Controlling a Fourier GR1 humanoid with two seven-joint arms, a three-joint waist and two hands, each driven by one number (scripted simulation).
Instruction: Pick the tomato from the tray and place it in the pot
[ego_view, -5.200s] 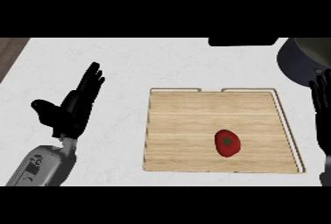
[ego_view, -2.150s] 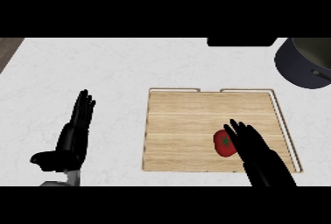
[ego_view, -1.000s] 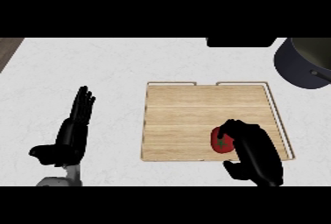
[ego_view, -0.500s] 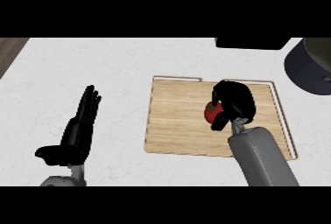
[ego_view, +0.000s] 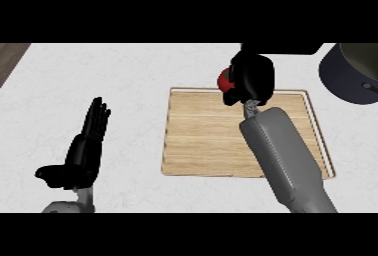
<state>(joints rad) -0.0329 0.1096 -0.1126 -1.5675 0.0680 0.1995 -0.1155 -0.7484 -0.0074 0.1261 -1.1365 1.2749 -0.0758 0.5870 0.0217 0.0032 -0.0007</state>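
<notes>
My right hand (ego_view: 252, 79) is curled round the red tomato (ego_view: 225, 79), which shows only as a red edge at the hand's left side. The hand is raised over the far edge of the wooden tray (ego_view: 221, 145), and its grey forearm crosses the tray from the lower right. The dark pot (ego_view: 354, 72) stands at the upper right, cut by the view's edge, apart from the hand. At the lower left, my left hand (ego_view: 81, 155) rests open on the white counter with fingers straight.
A dark object (ego_view: 284, 48) lies at the counter's far edge just behind my right hand. White counter surrounds the tray on the left and front. A strip of brown floor (ego_view: 11, 57) shows at the upper left corner.
My right hand reached onto the tray, closed round the tomato, and lifted it away from me toward the tray's far edge. The left hand has stayed at the lower left.
</notes>
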